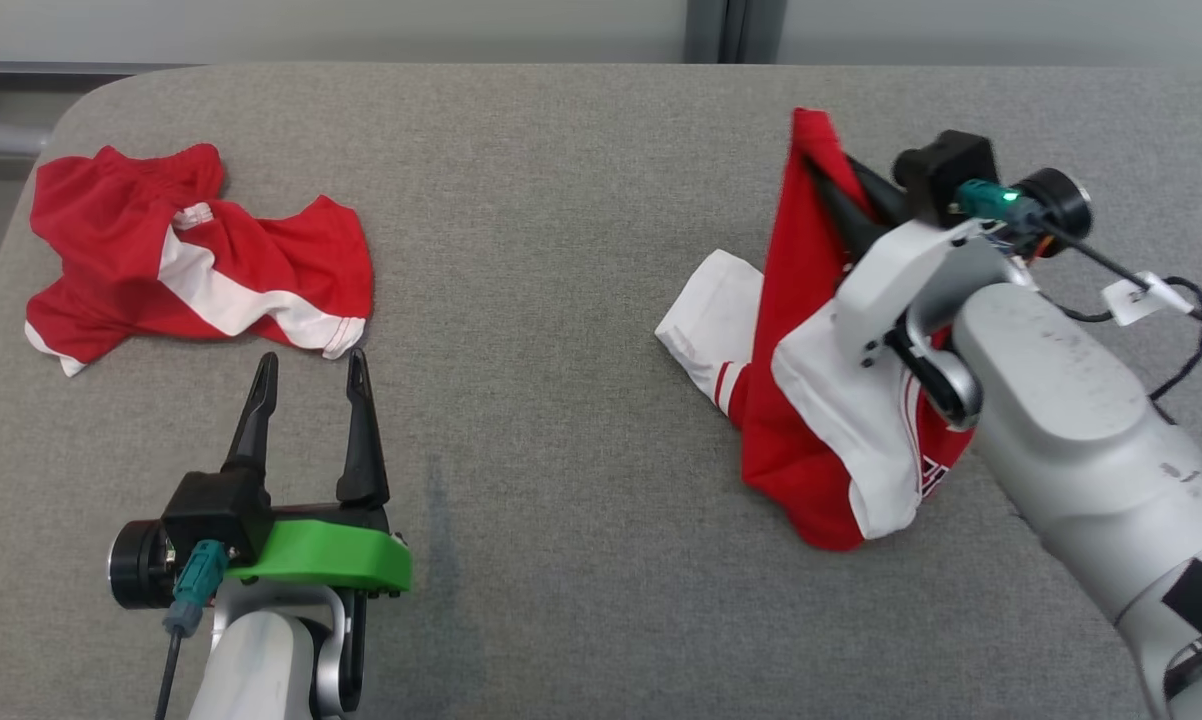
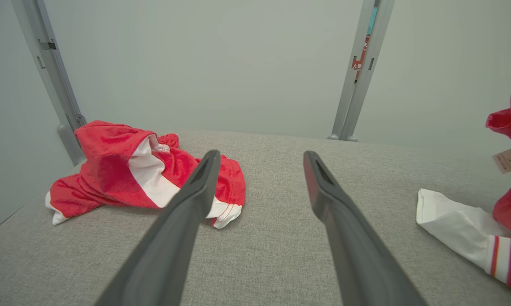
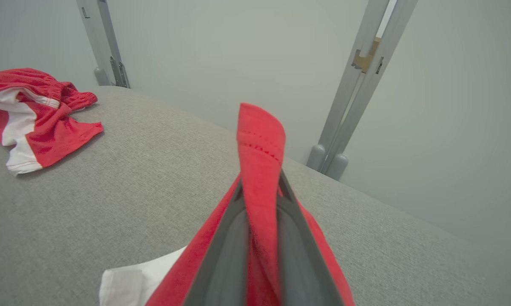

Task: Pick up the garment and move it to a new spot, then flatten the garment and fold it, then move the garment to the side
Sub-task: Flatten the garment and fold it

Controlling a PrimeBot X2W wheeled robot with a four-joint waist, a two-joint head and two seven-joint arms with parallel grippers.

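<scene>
Head view: right gripper point(image 1: 819, 172) is pinched narrow on a red fold of the shirt point(image 1: 811, 440), toward the table's point(image 1: 561, 250) right edge. The right wrist view confirms it: cloth is sandwiched between both fingers, with a red tip poking past them. The shirt hangs from the pinch point; its long axis runs from the far side toward the near edge, under the right forearm. The lower hem and white sleeve look to be resting on the table, sleeve spilling toward the centre. The coming move likely turns on opening the right gripper to lay the shirt down. Left gripper point(image 1: 311, 360) is spread wide and empty near the near-left edge, well apart from the shirt, just beside the crumpled shorts point(image 1: 191, 260) at the far-left corner. The right arm owns the carry.
</scene>
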